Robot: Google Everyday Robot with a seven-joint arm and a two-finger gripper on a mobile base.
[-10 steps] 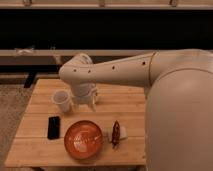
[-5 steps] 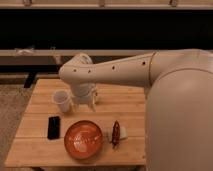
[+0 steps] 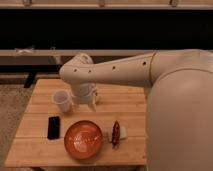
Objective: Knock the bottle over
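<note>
— Left to right across the pale wooden surface [image 3: 125, 102]?
— Found a white plastic cup [image 3: 61, 99], then just beside it the white claw [image 3: 85, 102], pointed down.
— Holding anything?
— Couldn't tell, but it stood part open.
— And the small slim whitish plastic bottle?
— Not made out. Probably masked beneath the claw, long axis unknown.

pincer [image 3: 85, 101] well above wooden table [image 3: 125, 100], just beside white cup [image 3: 61, 99], orange bowl [image 3: 83, 139] near front edge
</note>
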